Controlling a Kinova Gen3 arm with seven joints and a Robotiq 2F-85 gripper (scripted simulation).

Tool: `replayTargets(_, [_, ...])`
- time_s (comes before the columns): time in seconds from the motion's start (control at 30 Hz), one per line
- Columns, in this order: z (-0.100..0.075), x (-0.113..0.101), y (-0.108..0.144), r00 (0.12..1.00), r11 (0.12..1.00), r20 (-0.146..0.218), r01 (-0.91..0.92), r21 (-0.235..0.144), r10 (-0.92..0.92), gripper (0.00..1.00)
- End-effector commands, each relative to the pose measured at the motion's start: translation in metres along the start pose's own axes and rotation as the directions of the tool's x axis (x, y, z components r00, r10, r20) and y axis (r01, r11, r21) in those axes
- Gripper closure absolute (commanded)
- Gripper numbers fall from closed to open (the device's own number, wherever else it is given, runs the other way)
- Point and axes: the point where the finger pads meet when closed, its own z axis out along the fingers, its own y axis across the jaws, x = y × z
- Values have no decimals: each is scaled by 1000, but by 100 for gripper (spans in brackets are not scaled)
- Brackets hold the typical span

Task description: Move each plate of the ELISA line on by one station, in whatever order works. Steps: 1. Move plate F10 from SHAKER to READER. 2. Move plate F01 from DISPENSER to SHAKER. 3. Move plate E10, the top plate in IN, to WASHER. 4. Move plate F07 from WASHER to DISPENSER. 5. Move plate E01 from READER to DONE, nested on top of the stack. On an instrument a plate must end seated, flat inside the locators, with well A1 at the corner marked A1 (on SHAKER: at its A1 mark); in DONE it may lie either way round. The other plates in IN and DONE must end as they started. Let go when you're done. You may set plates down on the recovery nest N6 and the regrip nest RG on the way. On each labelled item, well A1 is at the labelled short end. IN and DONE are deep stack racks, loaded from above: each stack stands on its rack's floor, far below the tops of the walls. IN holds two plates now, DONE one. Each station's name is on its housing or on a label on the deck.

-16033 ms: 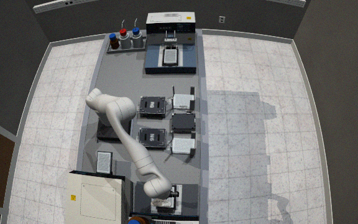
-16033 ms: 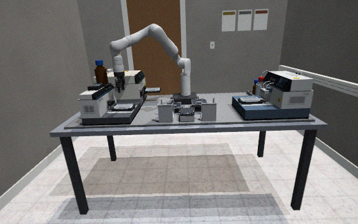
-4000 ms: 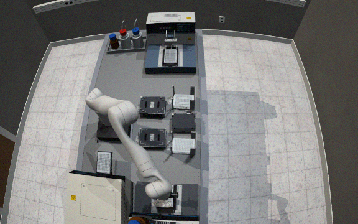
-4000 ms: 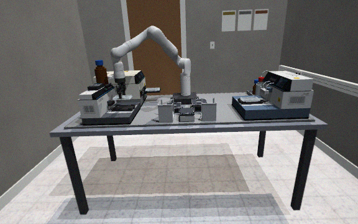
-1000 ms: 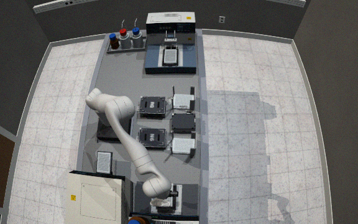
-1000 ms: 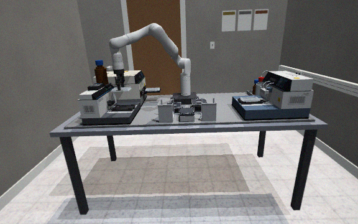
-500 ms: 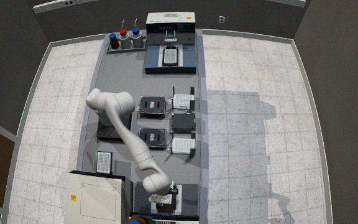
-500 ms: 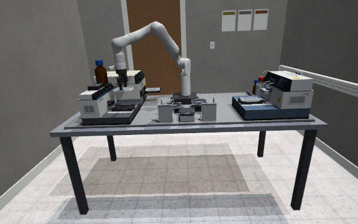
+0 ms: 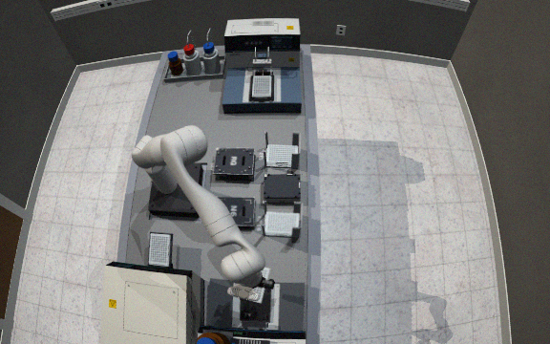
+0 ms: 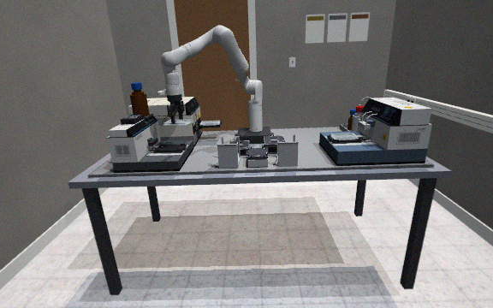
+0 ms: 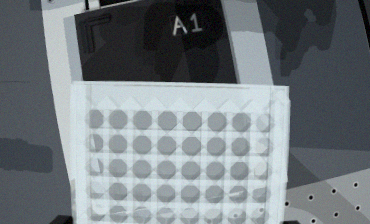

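Gripper [image 10: 175, 115] fingers are spread wide around a white well plate [image 11: 180, 155], which is carried. It is held pointing straight down above a dark nest marked A1 [image 11: 156, 45], with the white arm [image 9: 208, 210] stretched far out.

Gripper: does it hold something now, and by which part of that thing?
Yes. The gripper holds a white well plate, pinched across its two long sides, above the dark nest marked A1.

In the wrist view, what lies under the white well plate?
Beyond the well plate's far edge shows a dark nest with an A1 mark. The plate covers the nest's nearer part, so nothing there can be seen.
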Motion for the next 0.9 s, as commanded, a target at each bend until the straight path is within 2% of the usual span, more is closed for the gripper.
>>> replayTargets(0.0, [-5, -10, -3, 1000, 1000, -7, -27, 13, 27, 6])
replayTargets(0.37, [-4, -46, 3, 988, 988, -5, -152, 14, 152, 6])
replayTargets(0.5, [-4, -50, 5, 989, 989, -10, -149, 10, 149, 6])
replayTargets(0.87, [-4, -87, 9, 961, 960, -2, -278, 15, 278, 6])
